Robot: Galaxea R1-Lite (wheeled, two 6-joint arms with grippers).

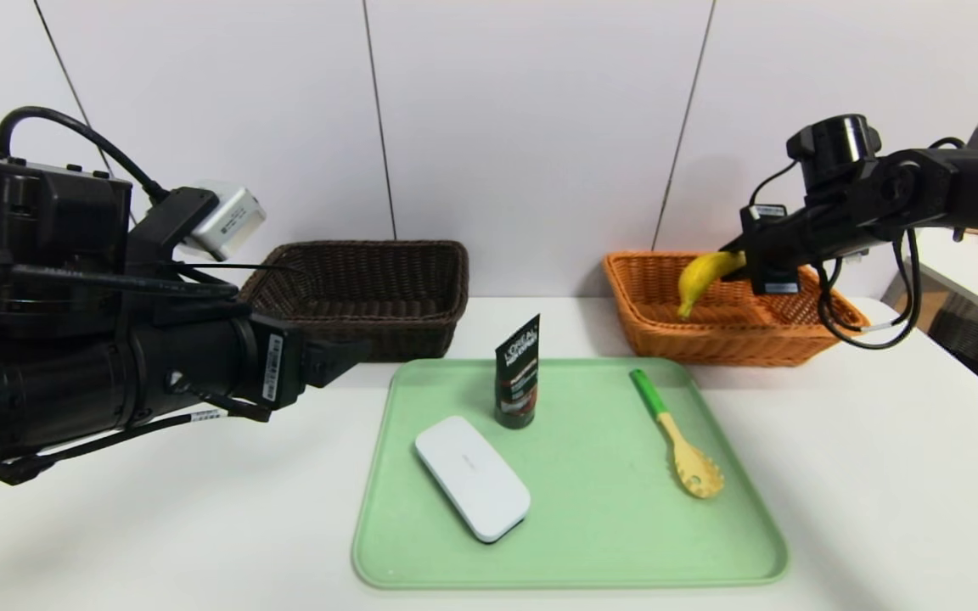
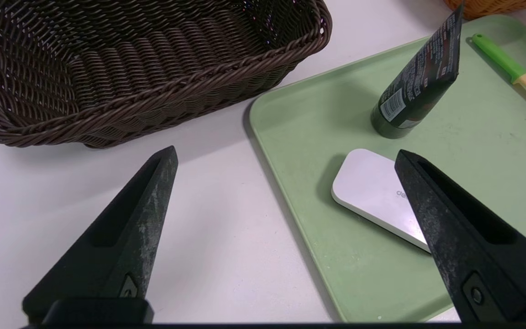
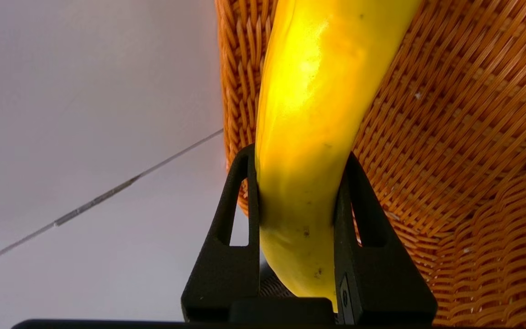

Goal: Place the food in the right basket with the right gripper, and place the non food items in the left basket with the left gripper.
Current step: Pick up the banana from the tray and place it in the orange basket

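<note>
Banana point(image 3: 308, 137) specks — right wrist view only

**Colours on the table**

The banana point(image 1: 704, 278) was bright yellow with brown specks (greenish at the tip). The right basket point(image 1: 731, 335) was orange-tan weave, the left basket point(image 1: 370, 293) dark brown. The tray point(image 1: 591, 509) was pale green, the case point(image 1: 472, 477) white, the spoon point(image 1: 677, 434) yellow with a green handle.

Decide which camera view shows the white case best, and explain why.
The head view: the whole case lies unblocked on the tray. The left wrist view shows it nearer, partly behind a left pincer finger. The right wrist view misses it.
</note>
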